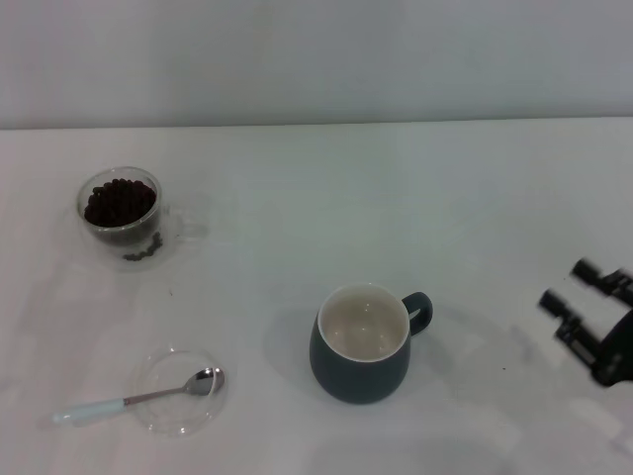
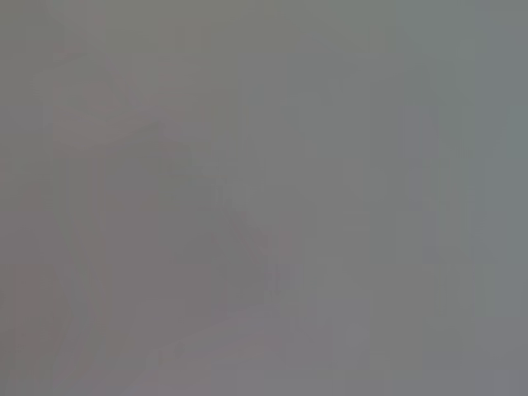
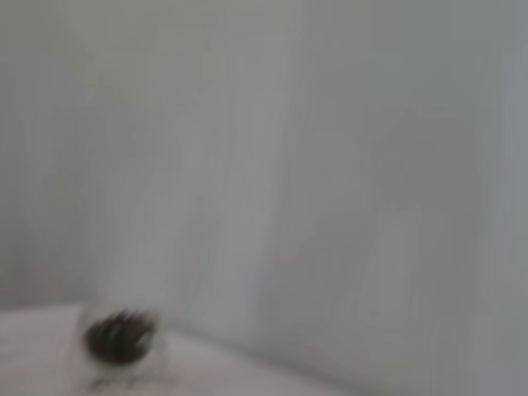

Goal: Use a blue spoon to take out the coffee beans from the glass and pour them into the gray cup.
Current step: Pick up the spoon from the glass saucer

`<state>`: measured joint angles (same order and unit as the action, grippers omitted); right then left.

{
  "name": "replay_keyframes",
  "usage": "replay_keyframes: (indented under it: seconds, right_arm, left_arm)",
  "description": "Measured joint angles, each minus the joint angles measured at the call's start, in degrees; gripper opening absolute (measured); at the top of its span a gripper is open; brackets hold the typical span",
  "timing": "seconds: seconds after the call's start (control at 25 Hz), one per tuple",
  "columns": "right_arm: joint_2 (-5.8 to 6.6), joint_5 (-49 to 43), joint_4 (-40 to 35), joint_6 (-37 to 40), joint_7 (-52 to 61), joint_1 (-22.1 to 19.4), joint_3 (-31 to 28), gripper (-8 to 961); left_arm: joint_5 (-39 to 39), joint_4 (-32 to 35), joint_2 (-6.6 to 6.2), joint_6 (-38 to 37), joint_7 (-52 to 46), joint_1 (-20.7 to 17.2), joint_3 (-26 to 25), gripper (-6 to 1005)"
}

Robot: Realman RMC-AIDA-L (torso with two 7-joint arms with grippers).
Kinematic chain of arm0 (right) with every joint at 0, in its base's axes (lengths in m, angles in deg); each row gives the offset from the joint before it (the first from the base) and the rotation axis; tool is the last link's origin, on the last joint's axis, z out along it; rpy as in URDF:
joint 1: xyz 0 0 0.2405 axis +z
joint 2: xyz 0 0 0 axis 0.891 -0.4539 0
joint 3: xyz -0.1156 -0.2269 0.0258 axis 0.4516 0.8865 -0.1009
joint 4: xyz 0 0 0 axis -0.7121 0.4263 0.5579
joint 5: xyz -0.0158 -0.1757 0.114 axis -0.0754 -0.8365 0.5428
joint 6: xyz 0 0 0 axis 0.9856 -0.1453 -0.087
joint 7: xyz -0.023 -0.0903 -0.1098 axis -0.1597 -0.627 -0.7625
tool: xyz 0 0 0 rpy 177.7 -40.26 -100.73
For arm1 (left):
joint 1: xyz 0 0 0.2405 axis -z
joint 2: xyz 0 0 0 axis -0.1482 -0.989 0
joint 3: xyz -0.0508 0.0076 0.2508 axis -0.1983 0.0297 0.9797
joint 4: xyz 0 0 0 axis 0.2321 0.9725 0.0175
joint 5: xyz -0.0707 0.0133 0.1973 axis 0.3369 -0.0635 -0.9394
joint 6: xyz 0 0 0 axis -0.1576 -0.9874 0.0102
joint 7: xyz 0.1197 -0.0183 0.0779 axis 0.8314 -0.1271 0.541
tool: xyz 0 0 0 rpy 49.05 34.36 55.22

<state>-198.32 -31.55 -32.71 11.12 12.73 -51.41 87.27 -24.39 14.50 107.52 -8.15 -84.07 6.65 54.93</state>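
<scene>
Coffee beans (image 1: pixel 119 202), small, dark and roasted, are held in one clear rounded glass cup (image 1: pixel 120 218) at upper left of the head frame; a few are seen low against its wall. One spoon with a pale blue handle and shiny metal bowl (image 1: pixel 138 399) is laid at lower left, bowl resting in one shallow clear glass dish (image 1: pixel 179 391). One rounded blue-gray ceramic mug (image 1: pixel 362 342), cream inside, with a loop handle, is placed at lower centre on the white table (image 1: pixel 396 198). The right gripper (image 1: pixel 574 299) is seen at the right edge, fingers spread apart, holding nothing. The left gripper is not shown.
</scene>
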Motion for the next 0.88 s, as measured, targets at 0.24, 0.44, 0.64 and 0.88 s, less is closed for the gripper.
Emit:
replay_keyframes:
  seconds: [0.24, 0.44, 0.64, 0.88]
  right_arm:
    - [0.74, 0.0, 0.2, 5.5, 0.4, -0.1, -9.0, 510]
    - [0.78, 0.1, -0.4, 5.5, 0.4, 1.0, -12.8, 510]
    - [0.31, 0.2, -1.2, 5.9, 0.2, 1.8, -15.7, 510]
    - [-0.18, 0.4, -1.9, 5.4, 0.5, 1.7, -18.2, 510]
  left_arm:
    - [-0.2, -3.1, 0.11, -2.7, -5.9, -0.2, 0.2, 638]
    - [-2.1, -6.7, 0.23, -5.0, -15.2, -0.6, 0.3, 637]
    - [-7.9, -9.5, 0.26, -5.6, -24.3, -1.2, 0.3, 638]
    - [-13.5, -10.5, 0.21, -6.8, -36.1, -4.6, 0.6, 637]
